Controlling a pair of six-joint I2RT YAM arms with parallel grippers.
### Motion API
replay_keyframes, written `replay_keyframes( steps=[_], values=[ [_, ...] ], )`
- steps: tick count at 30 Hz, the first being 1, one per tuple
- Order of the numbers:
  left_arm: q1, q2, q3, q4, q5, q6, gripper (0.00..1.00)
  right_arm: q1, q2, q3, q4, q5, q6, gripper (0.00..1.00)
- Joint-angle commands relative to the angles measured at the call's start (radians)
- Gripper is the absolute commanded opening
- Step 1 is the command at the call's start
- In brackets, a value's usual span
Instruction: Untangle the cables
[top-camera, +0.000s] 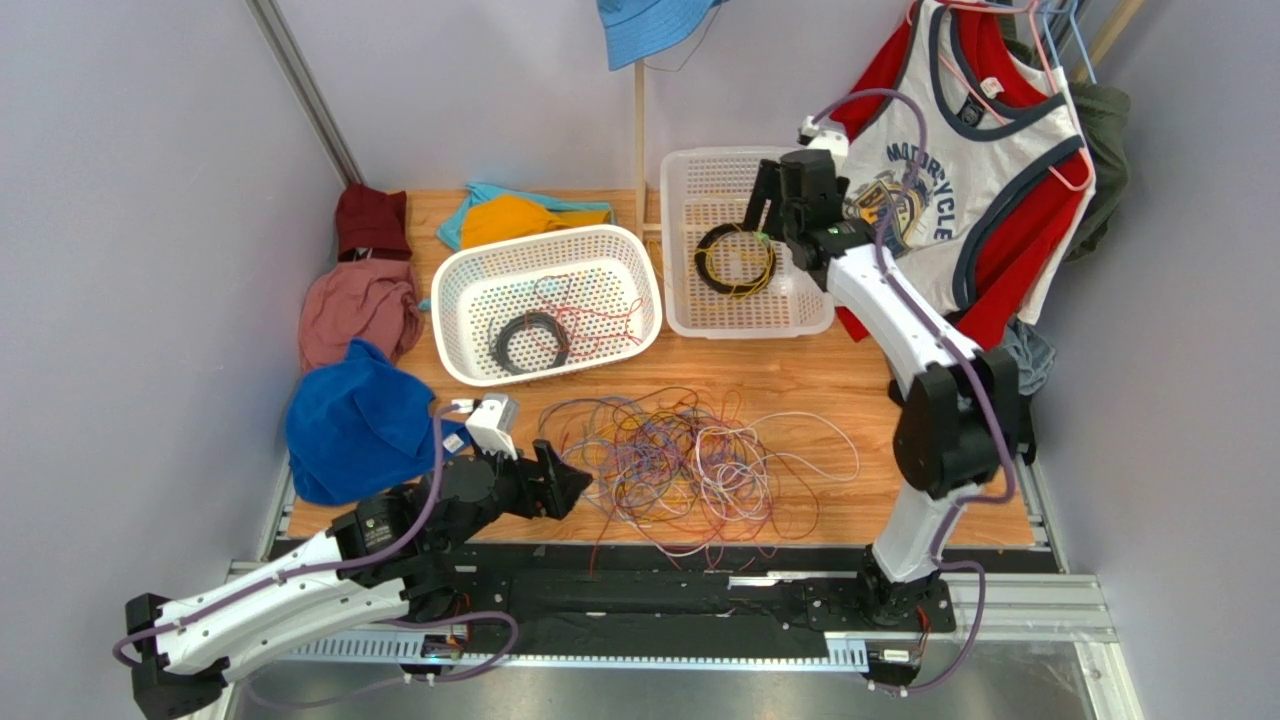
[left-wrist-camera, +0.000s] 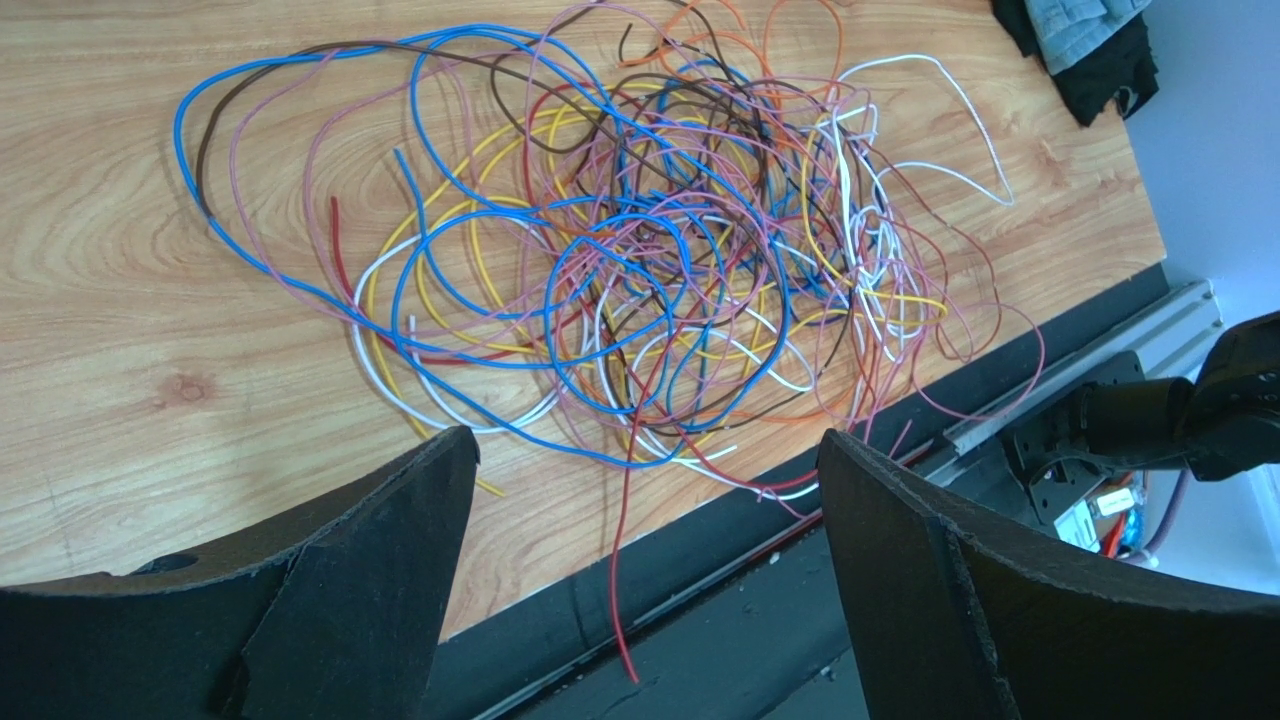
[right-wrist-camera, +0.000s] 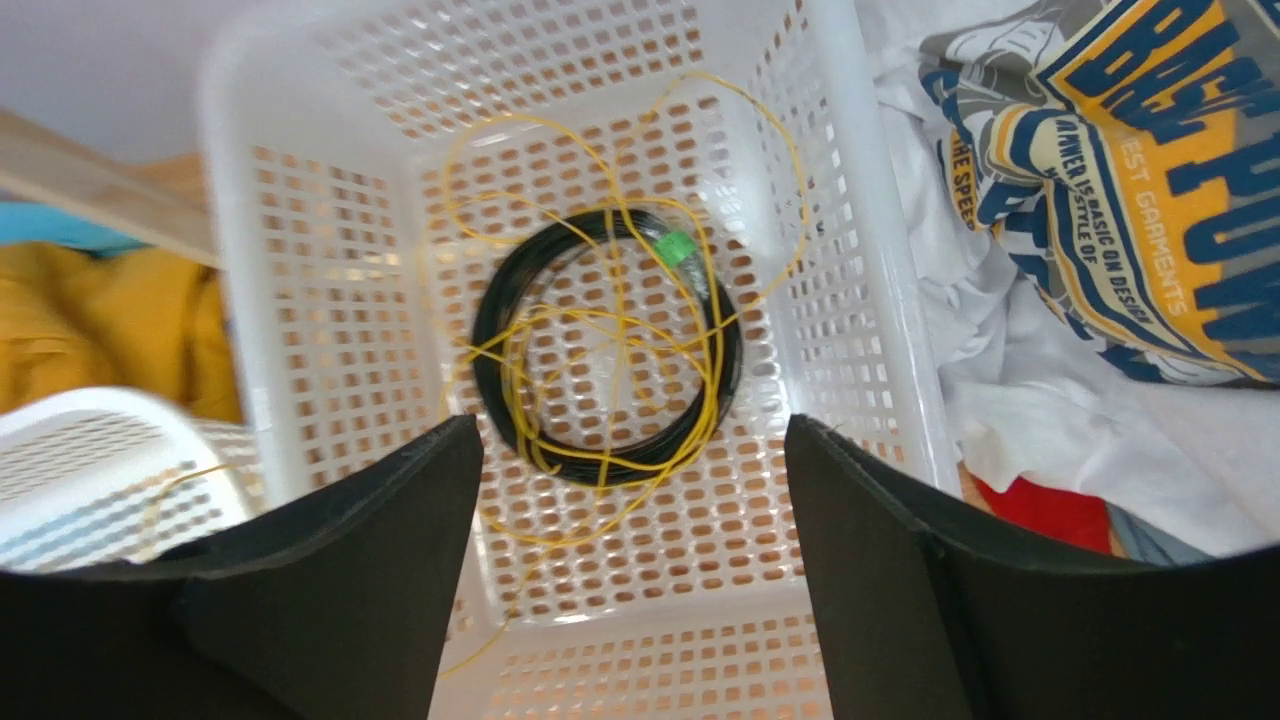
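Left claw (top-camera: 580, 483) gapes low beside the cables (top-camera: 688, 459).

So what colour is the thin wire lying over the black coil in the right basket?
Yellow; the wire shows best in the right wrist view.

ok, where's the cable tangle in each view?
Top external: tangle in the middle of the table, right of the left gripper.
Left wrist: fills the upper middle.
Right wrist: not in it.
Landmark: black rail along the near edge, in the top and left wrist views.
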Motion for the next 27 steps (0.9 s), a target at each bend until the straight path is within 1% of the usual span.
replay_keyframes(
  steps=[1, 2, 3, 4, 6, 7, 9, 10, 11, 13, 14, 16, 17, 20, 23, 27],
  values=[
    [0.001, 0.016, 0.024, 0.055, -0.015, 0.002, 0.92, 0.032, -0.245, -0.198, 0.092, -0.147, 0.13, 0.75],
    [0.001, 0.022, 0.028, 0.061, -0.015, 0.005, 0.92, 0.07, -0.318, -0.239, 0.098, -0.161, 0.159, 0.75],
    [0.001, 0.03, 0.031, 0.069, -0.018, 0.004, 0.92, 0.093, -0.356, -0.338, 0.106, -0.171, 0.164, 0.74],
    [0.002, 0.048, 0.039, 0.072, -0.014, 0.002, 0.92, 0.115, -0.423, -0.39, 0.118, -0.19, 0.17, 0.73],
    [0.001, 0.07, 0.039, 0.086, -0.006, -0.012, 0.92, 0.187, -0.489, -0.508, 0.154, -0.223, 0.19, 0.71],
    [0.001, 0.093, 0.036, 0.095, 0.015, -0.018, 0.91, 0.213, -0.52, -0.622, 0.164, -0.227, 0.201, 0.7],
    [0.001, 0.117, 0.012, 0.142, 0.034, -0.036, 0.91, 0.29, -0.6, -0.722, 0.193, -0.234, 0.224, 0.68],
    [0.001, 0.146, 0.004, 0.161, 0.051, -0.042, 0.91, 0.317, -0.647, -0.822, 0.2, -0.227, 0.236, 0.68],
    [0.002, 0.165, -0.002, 0.178, 0.058, -0.046, 0.91, 0.369, -0.669, -0.862, 0.219, -0.222, 0.247, 0.68],
    [0.001, 0.222, -0.011, 0.23, 0.081, -0.05, 0.91, 0.426, -0.727, -0.942, 0.229, -0.21, 0.265, 0.66],
    [0.001, 0.245, -0.01, 0.245, 0.092, -0.049, 0.91, 0.492, -0.745, -0.994, 0.218, -0.164, 0.268, 0.66],
    [0.001, 0.318, -0.004, 0.297, 0.118, -0.044, 0.91, 0.552, -0.794, -1.031, 0.201, -0.121, 0.273, 0.67],
    [0.001, 0.343, -0.001, 0.31, 0.124, -0.044, 0.91, 0.593, -0.807, -1.051, 0.168, -0.072, 0.275, 0.67],
    [0.001, 0.427, 0.027, 0.336, 0.147, -0.049, 0.91, 0.63, -0.854, -1.103, 0.134, -0.035, 0.279, 0.67],
    [-0.001, 0.463, 0.035, 0.359, 0.163, -0.059, 0.9, 0.635, -0.888, -1.149, 0.137, -0.049, 0.299, 0.67],
    [-0.002, 0.449, 0.018, 0.367, 0.16, -0.072, 0.9, 0.641, -0.905, -1.24, 0.178, -0.11, 0.328, 0.65]
  ],
)
